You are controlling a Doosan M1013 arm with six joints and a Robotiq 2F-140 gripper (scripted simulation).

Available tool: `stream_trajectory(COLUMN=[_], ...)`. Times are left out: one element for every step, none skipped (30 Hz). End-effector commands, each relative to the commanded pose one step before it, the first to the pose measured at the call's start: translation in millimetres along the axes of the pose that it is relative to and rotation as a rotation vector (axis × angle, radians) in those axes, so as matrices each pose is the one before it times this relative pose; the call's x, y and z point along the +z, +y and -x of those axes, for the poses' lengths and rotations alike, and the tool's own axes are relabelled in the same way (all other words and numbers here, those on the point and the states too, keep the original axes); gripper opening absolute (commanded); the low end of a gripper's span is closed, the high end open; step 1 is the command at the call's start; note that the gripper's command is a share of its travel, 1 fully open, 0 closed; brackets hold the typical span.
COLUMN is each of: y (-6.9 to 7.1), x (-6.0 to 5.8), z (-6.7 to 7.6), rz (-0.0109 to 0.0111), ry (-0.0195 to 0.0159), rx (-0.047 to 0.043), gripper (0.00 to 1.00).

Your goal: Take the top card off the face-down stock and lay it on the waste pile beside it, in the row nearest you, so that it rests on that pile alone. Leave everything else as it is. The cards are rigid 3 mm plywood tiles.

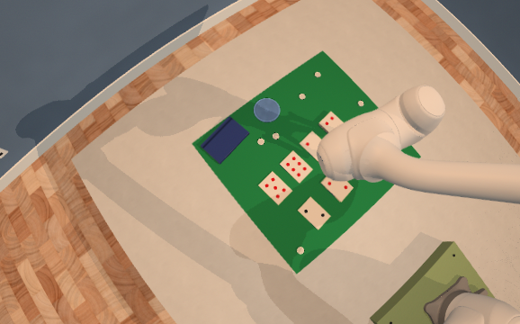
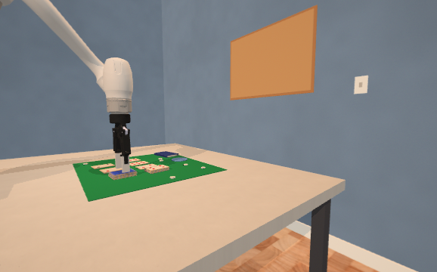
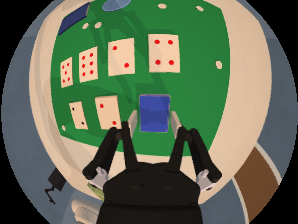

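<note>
The stock (image 2: 122, 174) is a short pile topped by a blue-backed card (image 3: 154, 111) (image 2: 120, 172) in the near row of the green mat (image 1: 269, 220) (image 2: 101, 189) (image 3: 200, 96). In the top view the arm hides it. My gripper (image 2: 122, 168) (image 3: 154, 123) is lowered straight onto it, its fingers half apart on either side of the top card, which lies flat on the pile. The waste pile (image 3: 107, 111) (image 1: 337, 189), a face-up card with red pips, lies just beside the stock.
Several more face-up cards lie on the mat, among them a black-pip card (image 1: 314, 212). A navy box (image 1: 224, 139) (image 2: 166, 153), a blue disc (image 1: 266, 110) (image 2: 179, 159) and small pale chips (image 1: 301, 96) sit at the far side. An olive block (image 1: 426, 288) stands off the mat.
</note>
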State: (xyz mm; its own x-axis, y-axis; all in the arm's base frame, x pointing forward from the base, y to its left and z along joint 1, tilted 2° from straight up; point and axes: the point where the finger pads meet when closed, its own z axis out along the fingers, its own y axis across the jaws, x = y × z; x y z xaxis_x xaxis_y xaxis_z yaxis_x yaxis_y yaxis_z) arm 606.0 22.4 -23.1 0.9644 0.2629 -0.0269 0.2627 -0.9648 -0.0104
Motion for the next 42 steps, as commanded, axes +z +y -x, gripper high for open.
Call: stream_trajectory(y=[-0.06,0.00,0.00,0.00,0.00,0.00,0.00,0.00,0.00,0.00,0.00,0.00,0.00,0.00,0.00,0.00,0.00,0.00,0.00,0.00,0.00,0.00,0.00,0.00,0.00,0.00,0.00,0.00,0.00,0.00,0.00,0.00,0.00,0.00,0.00,0.00,0.00,0.00,0.00,0.00,0.00,0.00], x=[1.92,0.43,0.37,0.00,0.00,0.30,0.24,0.17,0.11,0.06,0.03,0.00,0.00,0.00,0.00,0.00,0.00,0.00,0.00,0.00,0.00,0.00,0.01,0.05,0.12,0.19,0.26,0.32,0.36,0.37,0.36,0.32,0.26,0.19,0.12,0.05,0.01,0.00,0.00,0.00,0.00,0.00], z=[-0.04,0.00,0.00,0.00,0.00,0.00,0.00,0.00,0.00,0.00,0.00,0.00,0.00,0.00,0.00,0.00,0.00,0.00,0.00,0.00,0.00,0.00,0.00,0.00,0.00,0.00,0.00,0.00,0.00,0.00,0.00,0.00,0.00,0.00,0.00,0.00,0.00,0.00,0.00,0.00,0.00,0.00], rz=[-0.00015,0.00000,0.00000,0.00000,0.00000,0.00000,0.00000,0.00000,0.00000,0.00000,0.00000,0.00000,0.00000,0.00000,0.00000,0.00000,0.00000,0.00000,0.00000,0.00000,0.00000,0.00000,0.00000,0.00000,0.00000,0.00000,0.00000,0.00000,0.00000,0.00000,0.00000,0.00000,0.00000,0.00000,0.00000,0.00000,0.00000,0.00000,0.00000,0.00000,0.00000,0.00000], ry=[0.00018,0.00000,0.00000,0.00000,0.00000,0.00000,0.00000,0.00000,0.00000,0.00000,0.00000,0.00000,0.00000,0.00000,0.00000,0.00000,0.00000,0.00000,0.00000,0.00000,0.00000,0.00000,0.00000,0.00000,0.00000,0.00000,0.00000,0.00000,0.00000,0.00000,0.00000,0.00000,0.00000,0.00000,0.00000,0.00000,0.00000,0.00000,0.00000,0.00000,0.00000,0.00000], rx=[-0.00003,0.00000,0.00000,0.00000,0.00000,0.00000,0.00000,0.00000,0.00000,0.00000,0.00000,0.00000,0.00000,0.00000,0.00000,0.00000,0.00000,0.00000,0.00000,0.00000,0.00000,0.00000,0.00000,0.00000,0.00000,0.00000,0.00000,0.00000,0.00000,0.00000,0.00000,0.00000,0.00000,0.00000,0.00000,0.00000,0.00000,0.00000,0.00000,0.00000,0.00000,0.00000], gripper=[0.50,0.50,0.50,0.50,0.50,0.50,0.50,0.50,0.50,0.50,0.50,0.50,0.50,0.50,0.50,0.50,0.50,0.50,0.50,0.50,0.50,0.50,0.50,0.50,0.50,0.50,0.50,0.50,0.50,0.50,0.50,0.50,0.50,0.50,0.50,0.50,0.50,0.50,0.50,0.50,0.50,0.50])
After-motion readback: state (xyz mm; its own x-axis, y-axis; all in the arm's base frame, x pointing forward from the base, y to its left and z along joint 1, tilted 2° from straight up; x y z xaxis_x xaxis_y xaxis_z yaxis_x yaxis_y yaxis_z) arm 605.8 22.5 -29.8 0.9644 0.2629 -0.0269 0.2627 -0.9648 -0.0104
